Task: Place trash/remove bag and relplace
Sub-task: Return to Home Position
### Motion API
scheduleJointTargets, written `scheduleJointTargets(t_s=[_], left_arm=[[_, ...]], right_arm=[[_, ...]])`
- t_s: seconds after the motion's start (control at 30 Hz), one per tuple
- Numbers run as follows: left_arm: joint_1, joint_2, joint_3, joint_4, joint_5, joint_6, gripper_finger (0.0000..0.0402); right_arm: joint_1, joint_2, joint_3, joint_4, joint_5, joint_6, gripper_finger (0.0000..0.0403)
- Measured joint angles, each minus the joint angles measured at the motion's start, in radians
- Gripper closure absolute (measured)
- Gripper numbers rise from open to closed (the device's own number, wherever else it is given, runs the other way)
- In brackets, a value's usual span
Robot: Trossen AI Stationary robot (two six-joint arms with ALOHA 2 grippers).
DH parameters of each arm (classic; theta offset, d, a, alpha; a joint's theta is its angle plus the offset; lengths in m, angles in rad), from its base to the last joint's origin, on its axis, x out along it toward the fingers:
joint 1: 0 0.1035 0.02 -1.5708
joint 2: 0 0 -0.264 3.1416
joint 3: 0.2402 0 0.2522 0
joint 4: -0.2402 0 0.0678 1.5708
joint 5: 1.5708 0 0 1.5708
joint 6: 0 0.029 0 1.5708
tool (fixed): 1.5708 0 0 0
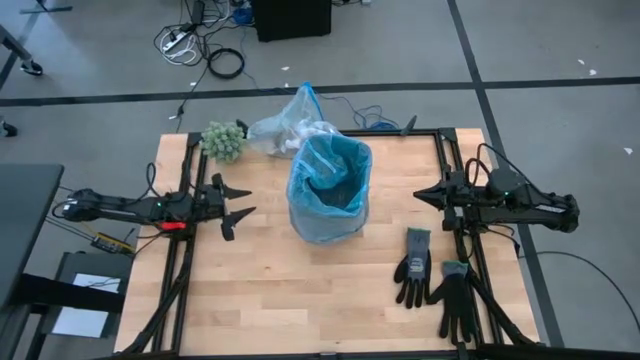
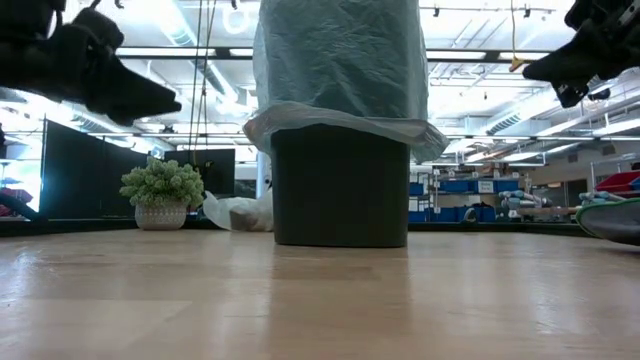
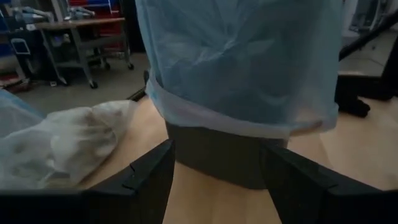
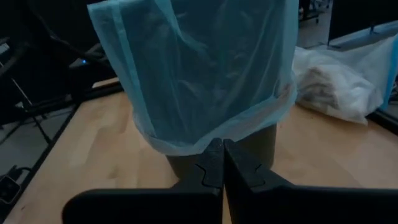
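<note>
I see the left gripper (image 1: 244, 204) at the bin's (image 2: 340, 190) 9 o'clock, jaws wide open and empty, right gripper (image 1: 418, 196) at 3 o'clock, jaws closed on nothing, old bag (image 1: 278, 132) on the counter (image 1: 300, 290) at 11 o'clock, nearer my left arm.

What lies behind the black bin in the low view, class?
A filled grey-white bag lies on the table, one end covered by the bin. What it holds cannot be made out here.
</note>
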Motion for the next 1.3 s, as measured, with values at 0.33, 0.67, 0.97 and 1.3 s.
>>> scheduleJointTargets(t_s=[0.33, 0.67, 0.97, 1.3], left_arm=[[0.000, -0.065, -0.084, 0.109, 0.000, -0.007, 0.0161], [0.003, -0.196, -0.064, -0.062, 0.018, -0.010, 0.0161], [0.003, -0.229, -0.063, -0.070, 0.038, -0.026, 0.0161], [0.003, -0.233, -0.096, 0.005, 0.217, -0.027, 0.0161]], right_arm=[[0.000, 0.000, -0.025, 0.017, 0.034, -0.029, 0.0403], [0.000, 0.000, -0.225, 0.272, 0.050, 0.011, 0.0403], [0.000, 0.003, -0.343, 0.439, 0.058, -0.020, 0.0403], [0.000, 0.002, -0.343, 0.441, 0.027, -0.102, 0.0403]])
